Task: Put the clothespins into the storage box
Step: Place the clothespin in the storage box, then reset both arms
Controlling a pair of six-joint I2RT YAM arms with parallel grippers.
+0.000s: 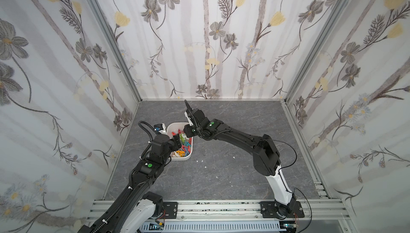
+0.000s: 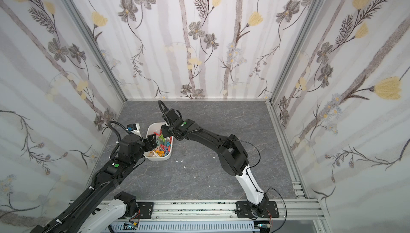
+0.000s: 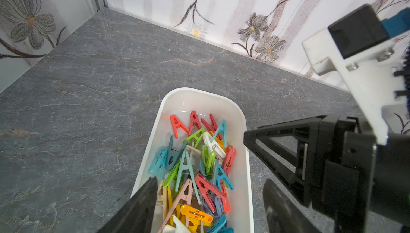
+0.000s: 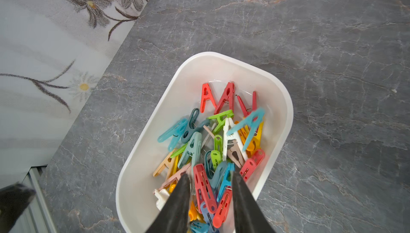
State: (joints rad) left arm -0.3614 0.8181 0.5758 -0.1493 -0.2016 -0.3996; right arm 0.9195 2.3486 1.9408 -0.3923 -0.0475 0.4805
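clothespins [image 4: 213, 154] were piled in storage box [image 4: 142, 172] at left; left gripper [image 3: 210, 179] was held spread above; right gripper [image 4: 210, 174] was held parted, empty.

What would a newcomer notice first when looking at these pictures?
The eye goes first to the heap of bright clothespins filling the white storage box, at the left of the grey table. Both arms meet over it: the right gripper and the left gripper hang open above the box.

Both arms are reaching inward; the left gripper [image 3: 210, 179] is gaping wide and the right gripper [image 4: 210, 173] is hanging slightly parted.
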